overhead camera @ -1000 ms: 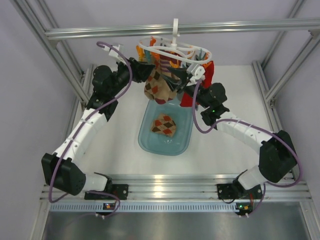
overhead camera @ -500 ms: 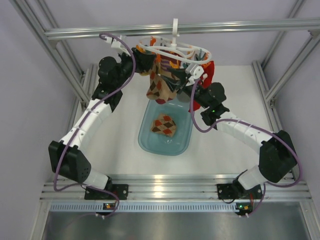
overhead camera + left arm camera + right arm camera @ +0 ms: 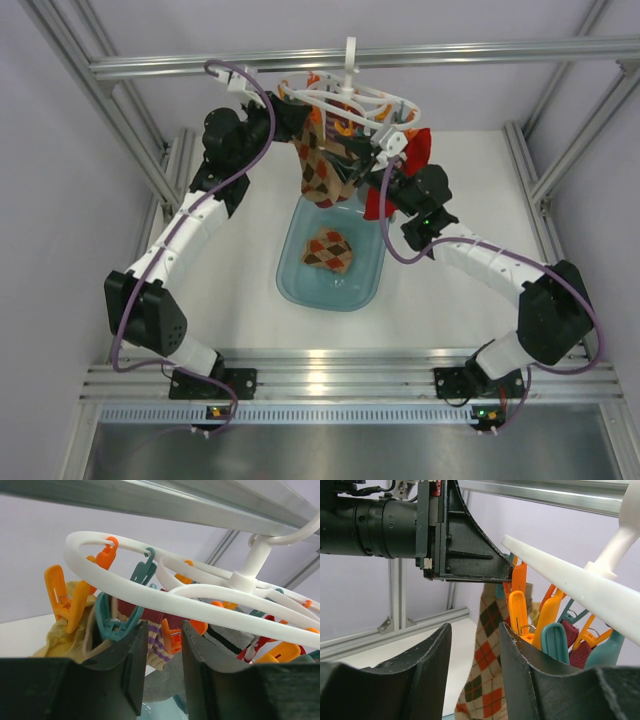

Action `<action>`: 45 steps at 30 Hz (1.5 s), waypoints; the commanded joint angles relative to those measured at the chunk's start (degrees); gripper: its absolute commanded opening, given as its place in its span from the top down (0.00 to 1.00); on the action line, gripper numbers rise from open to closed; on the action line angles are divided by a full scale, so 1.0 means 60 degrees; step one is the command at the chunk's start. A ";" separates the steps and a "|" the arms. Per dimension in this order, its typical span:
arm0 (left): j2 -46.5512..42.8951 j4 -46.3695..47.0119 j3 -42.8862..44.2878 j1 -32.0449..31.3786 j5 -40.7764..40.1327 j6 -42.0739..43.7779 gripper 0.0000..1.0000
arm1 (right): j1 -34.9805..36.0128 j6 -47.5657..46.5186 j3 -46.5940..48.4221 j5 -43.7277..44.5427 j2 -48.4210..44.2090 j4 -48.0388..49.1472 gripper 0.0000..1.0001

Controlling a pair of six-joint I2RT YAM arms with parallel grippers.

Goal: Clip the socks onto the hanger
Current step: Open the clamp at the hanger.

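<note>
From above, the white ring hanger point(image 3: 340, 97) hooks over an aluminium frame bar point(image 3: 480, 52) at the far side of a white table point(image 3: 230, 250), with grey walls around. The arms hide much of its clips. The left gripper point(image 3: 295, 118) is at its left rim, where an argyle sock point(image 3: 322, 172) hangs, and the right gripper point(image 3: 362, 150) is just below the rings. A red sock point(image 3: 416, 146) hangs on the right. Below, a translucent blue tray point(image 3: 290, 285) holds a second argyle sock point(image 3: 328, 250). In the left wrist view the fingers stand narrowly apart under the ring, beside a teal clip point(image 3: 112, 622). A striped sock point(image 3: 157, 645) shows through the gap and a mustard sock point(image 3: 60, 640) is at the left. I cannot tell whether the left gripper pinches anything. In the right wrist view the fingers are spread with the argyle sock showing between them. The argyle sock's top is lost behind orange clips point(image 3: 517, 605).
</note>
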 commanded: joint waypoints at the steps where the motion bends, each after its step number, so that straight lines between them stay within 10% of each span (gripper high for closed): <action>1: -0.0077 0.0492 0.0427 -0.0037 0.0157 -0.0192 0.69 | 0.0023 -0.0110 0.0474 0.0092 0.0077 0.0205 0.57; 14: -0.0590 -0.0636 0.0647 0.0153 0.1051 -0.0983 0.97 | -0.0065 -0.0154 0.1352 0.0078 0.0794 0.0468 0.51; 34: -0.0854 -0.0241 0.0178 0.0168 0.1710 -0.1950 1.00 | -0.0065 0.0564 0.2056 0.0488 0.1366 -0.0219 0.55; 41: -0.0927 -0.0197 0.0017 0.0168 0.1886 -0.2053 1.00 | -0.0065 0.0652 0.2320 0.0590 0.1498 -0.0483 0.83; 45: -0.1058 -0.0226 -0.0012 0.0197 0.1872 -0.1936 0.80 | -0.0065 0.0667 0.2335 0.0868 0.1440 -0.0615 1.00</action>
